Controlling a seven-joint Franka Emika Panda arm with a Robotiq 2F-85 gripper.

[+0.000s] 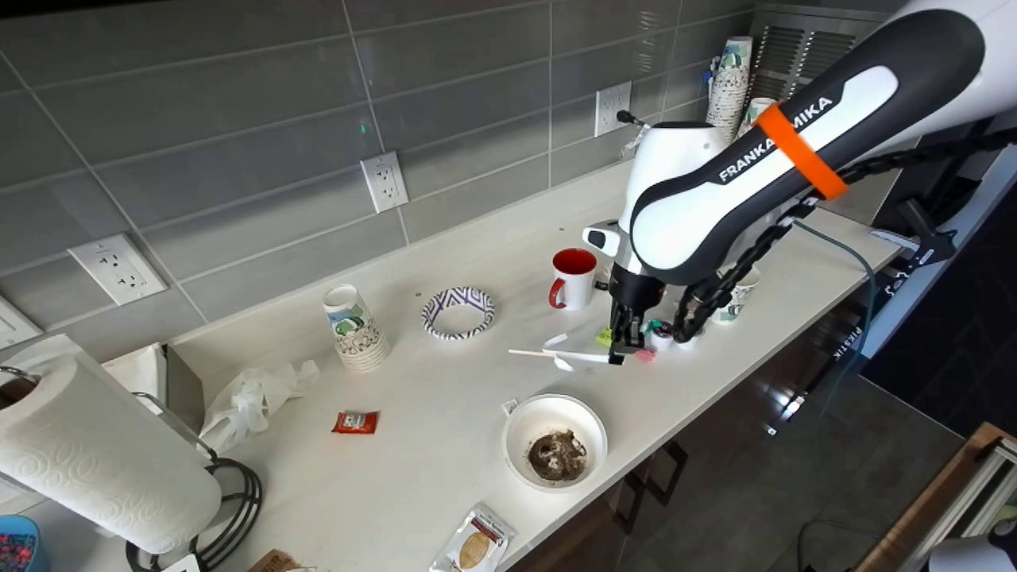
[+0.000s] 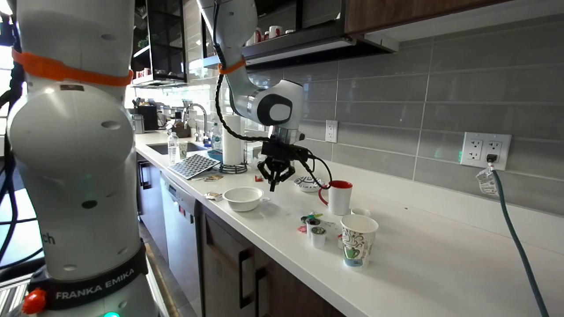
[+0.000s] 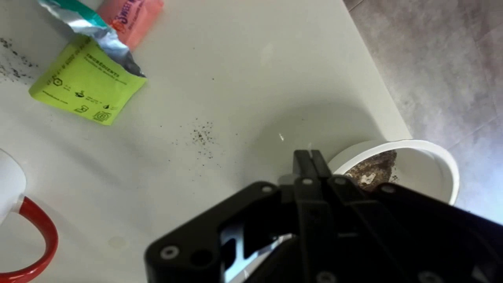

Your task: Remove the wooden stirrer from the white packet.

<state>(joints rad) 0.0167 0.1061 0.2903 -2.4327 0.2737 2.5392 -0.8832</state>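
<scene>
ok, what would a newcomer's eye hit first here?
Probably the black-and-white arm stretched over the counter, its gripper pinching the white packet, with the wooden stirrer poking out. Next, the red-handled mug nearer the wall, then the white bowl holding brown residue by the counter's edge.

In an exterior view the packet (image 1: 588,357), a slim white sleeve, is held at one end in the pincer (image 3: 311,154), nearly level above the desk (image 1: 405,477). Its far end is torn into two splayed flaps (image 1: 563,365); between them the stirrer (image 1: 527,352), thin, straight and pale tan, pokes out lengthwise, its other end hidden.
</scene>
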